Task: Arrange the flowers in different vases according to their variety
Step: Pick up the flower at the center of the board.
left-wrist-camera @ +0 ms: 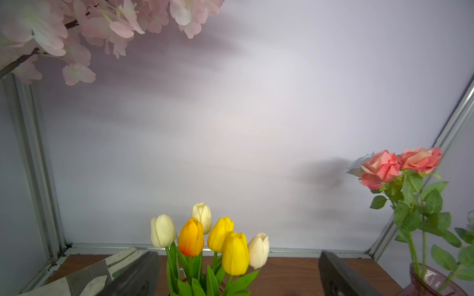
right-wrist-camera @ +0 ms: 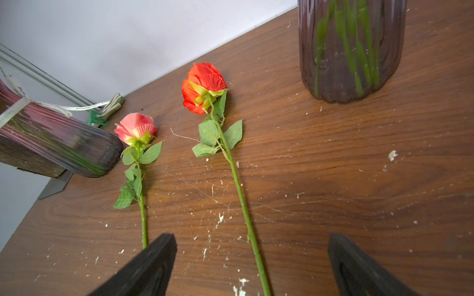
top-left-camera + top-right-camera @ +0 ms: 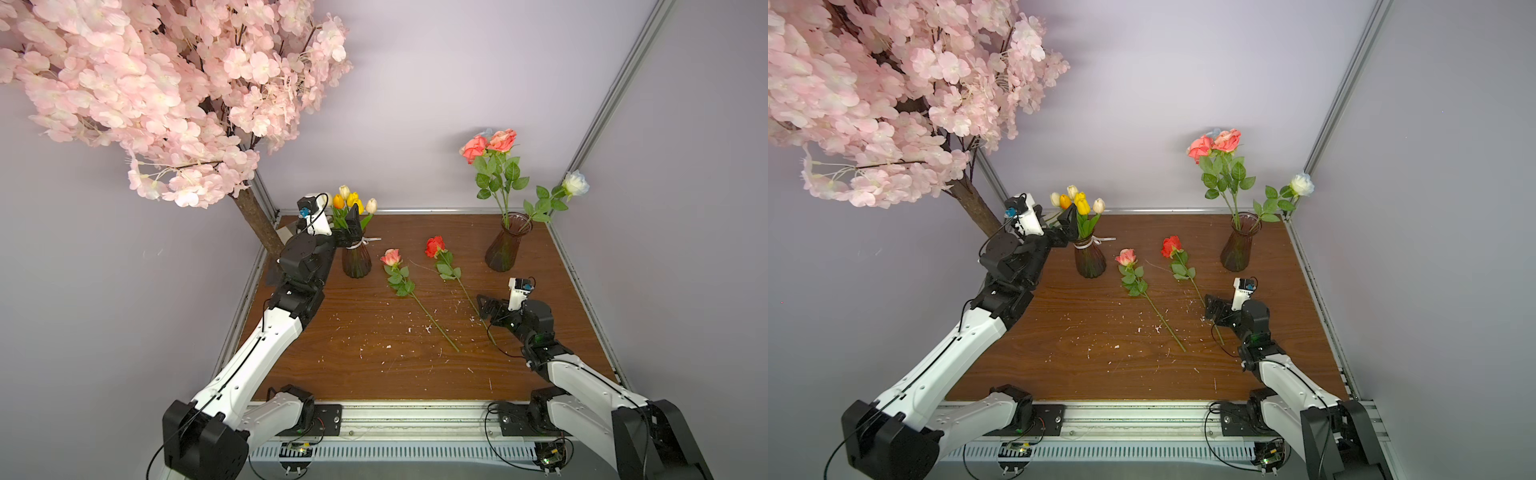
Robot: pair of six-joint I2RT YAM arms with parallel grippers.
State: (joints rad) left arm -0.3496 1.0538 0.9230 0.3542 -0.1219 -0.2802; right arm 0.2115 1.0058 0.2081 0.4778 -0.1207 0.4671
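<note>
Blossom tree [image 3: 166, 104] at far left, crown cut off by the frame edge. Left gripper [image 1: 238, 256] is up at the tulips [image 1: 218, 238], jaws spread wide on either side of the bunch, touching nothing; in both top views one finger shows in front of the leaves. Tulips stand in the ribboned vase [image 3: 356, 259]. The ribbon [image 2: 15, 107] carries tiny print, too small to read.

Pink rose [image 3: 391, 257] and red rose [image 3: 435, 246] lie flat on the table [image 3: 374, 357], apart and roughly parallel. Right gripper [image 2: 252, 238] hangs low over the red rose's stem, jaws spread, stem between them, no contact seen; the stem end shows past it in both top views.

Plain vase [image 3: 503, 245] at far right holds two pink roses [image 3: 488, 143] and a white rose [image 3: 575, 183]. A pale bloom [image 3: 486, 132] behind the pink ones is mostly hidden.
</note>
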